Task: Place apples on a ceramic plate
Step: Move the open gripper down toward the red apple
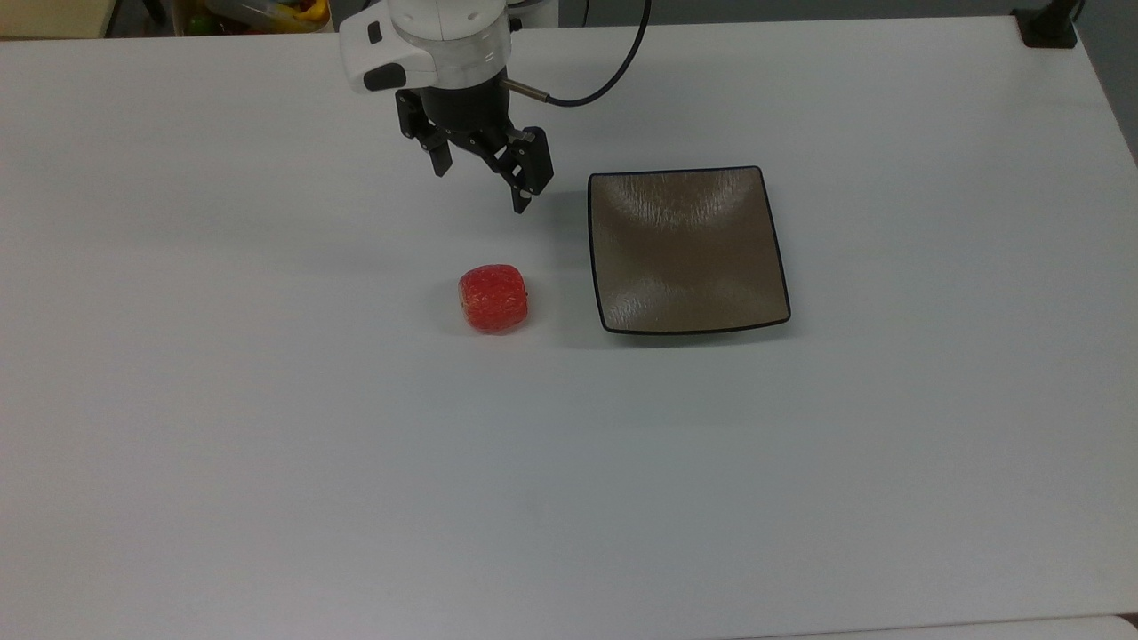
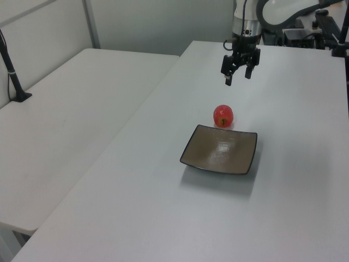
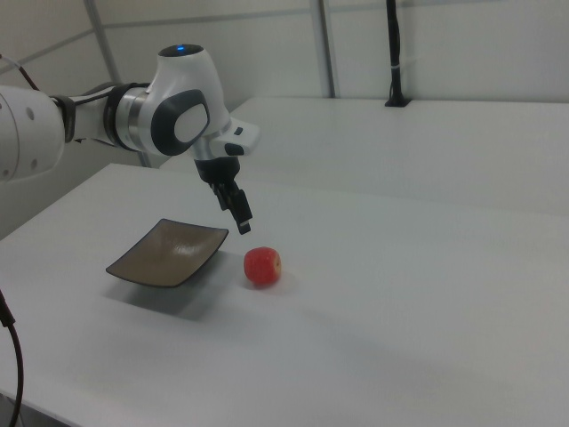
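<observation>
- The black two-finger gripper (image 1: 480, 182) on the white arm hangs in the air with its fingers spread apart and nothing between them
- The small round red apple (image 1: 493, 299) sits on the white table (image 1: 267, 444), below and ahead of the gripper, toward the top view's bottom; it is well apart from the fingertips and untouched
- The square glossy brown ceramic plate with a thin black rim (image 1: 594, 258) lies off to the gripper's side, toward the top view's right, bare, with the apple just beside its edge but not touching it
- In my judgement the reach toward the apple is under way and the grasp not yet made
- Risk: the apple is round and smooth, so fingers closing off-centre or too high could squeeze it out and send it rolling
- Risk: coming down at a slant, one fingertip could knock the apple toward the plate rim
- Risk: descending too far would press the fingertips into the table
</observation>
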Available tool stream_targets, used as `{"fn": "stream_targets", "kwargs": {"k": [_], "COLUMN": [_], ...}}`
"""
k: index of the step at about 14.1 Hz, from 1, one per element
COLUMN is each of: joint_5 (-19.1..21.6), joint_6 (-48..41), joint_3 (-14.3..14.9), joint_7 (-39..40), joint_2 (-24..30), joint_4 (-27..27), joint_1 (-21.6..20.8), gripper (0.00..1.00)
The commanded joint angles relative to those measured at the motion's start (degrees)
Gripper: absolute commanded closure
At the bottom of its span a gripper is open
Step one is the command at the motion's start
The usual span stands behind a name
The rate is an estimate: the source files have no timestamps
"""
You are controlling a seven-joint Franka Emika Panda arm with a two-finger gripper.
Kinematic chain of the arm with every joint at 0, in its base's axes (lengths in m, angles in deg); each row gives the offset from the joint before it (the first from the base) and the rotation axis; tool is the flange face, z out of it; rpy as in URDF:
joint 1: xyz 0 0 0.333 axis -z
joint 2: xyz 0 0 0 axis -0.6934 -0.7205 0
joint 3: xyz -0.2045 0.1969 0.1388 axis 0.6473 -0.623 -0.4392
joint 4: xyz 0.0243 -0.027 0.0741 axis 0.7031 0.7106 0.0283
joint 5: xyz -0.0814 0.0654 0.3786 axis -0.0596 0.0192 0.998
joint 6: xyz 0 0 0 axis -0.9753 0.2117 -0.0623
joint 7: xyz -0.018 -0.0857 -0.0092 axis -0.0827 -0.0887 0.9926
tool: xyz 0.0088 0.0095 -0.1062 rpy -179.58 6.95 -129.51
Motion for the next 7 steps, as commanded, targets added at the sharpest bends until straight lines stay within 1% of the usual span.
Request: {"fn": "stream_targets", "kwargs": {"k": [1, 3, 7], "joint_5": [0.95, 0.69, 0.07], "joint_6": [4.73, 5.96, 11.23], "joint_3": [0.22, 0.22, 0.22], "joint_7": [-6.22, -9.9, -18.6], "joint_2": [-1.19, -2.25, -3.65], "joint_4": [0.48, 0.48, 0.66], "joint_1": [-0.61, -0.78, -0.96], "gripper": [0.0, 0.0, 0.0]}}
